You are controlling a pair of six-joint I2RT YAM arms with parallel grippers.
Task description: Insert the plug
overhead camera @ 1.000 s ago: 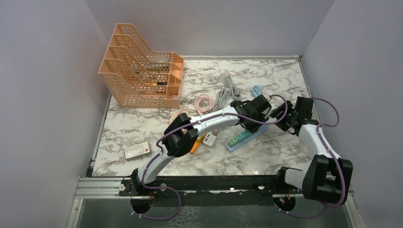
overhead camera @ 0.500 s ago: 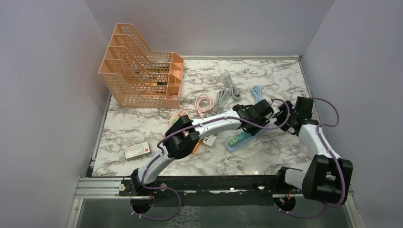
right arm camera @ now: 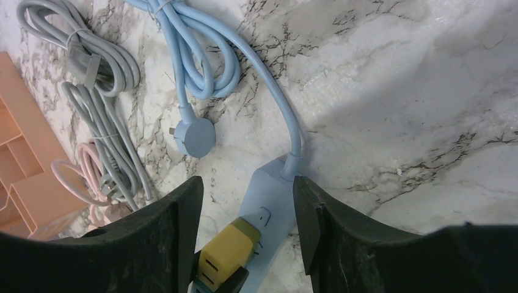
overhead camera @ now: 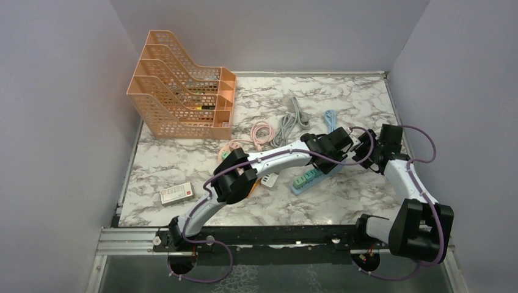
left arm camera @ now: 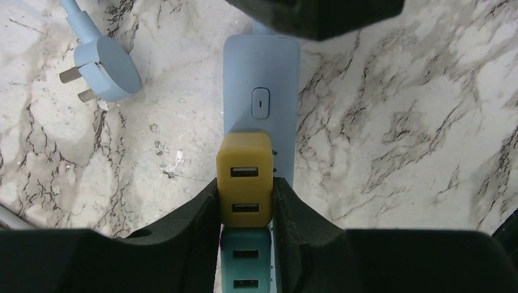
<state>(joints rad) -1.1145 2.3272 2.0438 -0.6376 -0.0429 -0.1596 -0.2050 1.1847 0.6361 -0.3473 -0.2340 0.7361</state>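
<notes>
Yellow plug (left arm camera: 244, 180), a squat block with two USB ports on its face, is sitting pinched between the fingers of the left gripper (left arm camera: 245, 190), whose jaws are easing slightly open at its two sides. It is standing on the blue power strip (left arm camera: 261, 67), which is running straight out ahead of those jaws, with the strip's switch (left arm camera: 261, 102) just beyond the plug. A teal adapter (left arm camera: 245, 262) is sitting on the same strip just behind the plug, deep between the left fingers. The right gripper (right arm camera: 247, 183) is hovering over the far, cord end of the strip with its jaws roughly half apart and, as far as I can see, clamping nothing; the strip's end is lying just past its fingertips. The strip's own blue mains plug (left arm camera: 104, 70) is lying loose on the marble table (left arm camera: 397, 122), off to one side of the left jaws. To my eye the seating step is underway: the yellow plug is lining up square over its socket, though I cannot tell whether its pins are fully home. The next move is probably calling for a straight press down without tilting, the strip held steady, and only then a release.
</notes>
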